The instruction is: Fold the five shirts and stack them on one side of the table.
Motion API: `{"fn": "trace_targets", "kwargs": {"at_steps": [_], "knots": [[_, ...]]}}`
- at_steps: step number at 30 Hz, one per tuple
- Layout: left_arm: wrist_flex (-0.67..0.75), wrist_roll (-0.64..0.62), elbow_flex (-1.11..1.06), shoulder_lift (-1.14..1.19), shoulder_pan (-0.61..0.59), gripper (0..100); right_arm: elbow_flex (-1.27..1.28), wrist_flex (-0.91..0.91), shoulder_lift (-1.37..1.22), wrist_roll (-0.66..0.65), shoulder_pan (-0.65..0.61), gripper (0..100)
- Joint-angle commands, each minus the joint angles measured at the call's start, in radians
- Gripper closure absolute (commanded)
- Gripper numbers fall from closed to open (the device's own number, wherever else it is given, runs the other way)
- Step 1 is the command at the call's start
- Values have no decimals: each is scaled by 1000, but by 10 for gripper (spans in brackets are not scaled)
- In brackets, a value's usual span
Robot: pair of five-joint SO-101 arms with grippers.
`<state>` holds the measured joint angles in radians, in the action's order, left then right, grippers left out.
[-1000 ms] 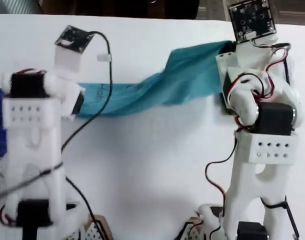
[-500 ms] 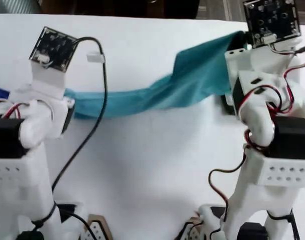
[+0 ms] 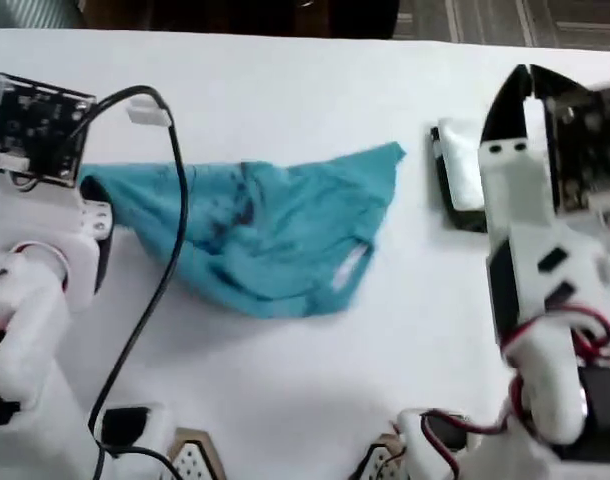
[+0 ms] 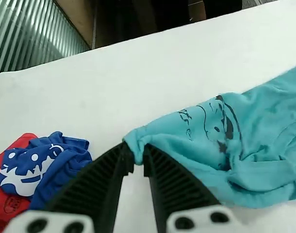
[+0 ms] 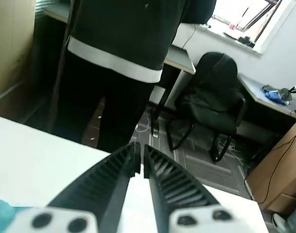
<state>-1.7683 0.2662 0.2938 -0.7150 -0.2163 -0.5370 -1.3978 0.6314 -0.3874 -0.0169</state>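
Now, since your left gripper (image 4: pixel 137 156) is clamped on a corner of the teal shirt (image 3: pixel 275 235) crumpled toward 9 o'clock, open the right gripper (image 5: pixel 138 160), closed on nothing at 2 o'clock, and take the opposite hem to flatten it.

no word or number can be read anywhere. the teal shirt (image 4: pixel 245 145) carries a dark print (image 4: pixel 213 121), a drawn figure with a short line of script beside it, too creased and small to make out. in the high view a white label (image 3: pixel 347 268) sits at the shirt's neck opening, its lettering too small to tell. the blue shirt (image 4: pixel 46 165) bears a white pattern (image 4: pixel 22 167) of blobs and rings, with no letters that can be made out. the red shirt (image 4: pixel 2 216) touching it shows a small dark round mark (image 4: pixel 11 204), unreadable.
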Motion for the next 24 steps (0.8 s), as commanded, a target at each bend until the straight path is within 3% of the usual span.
{"fn": "trace_targets", "kwargs": {"at_steps": [1,3,7,12,16,24], "knots": [[-5,-3,24,5,-21,972,-5,-5,19,8,7,980],[0,-3,-15,3,-21,972,54,-8,15,31,7,980],[23,0,-160,-3,-21,972,279,-27,12,199,-44,978],[129,5,-371,-3,-74,972,717,74,-7,135,-239,964],[256,72,-541,-5,-163,972,984,225,-94,89,-367,850],[376,106,-710,-5,-239,972,1000,369,-455,87,-541,830]]}}
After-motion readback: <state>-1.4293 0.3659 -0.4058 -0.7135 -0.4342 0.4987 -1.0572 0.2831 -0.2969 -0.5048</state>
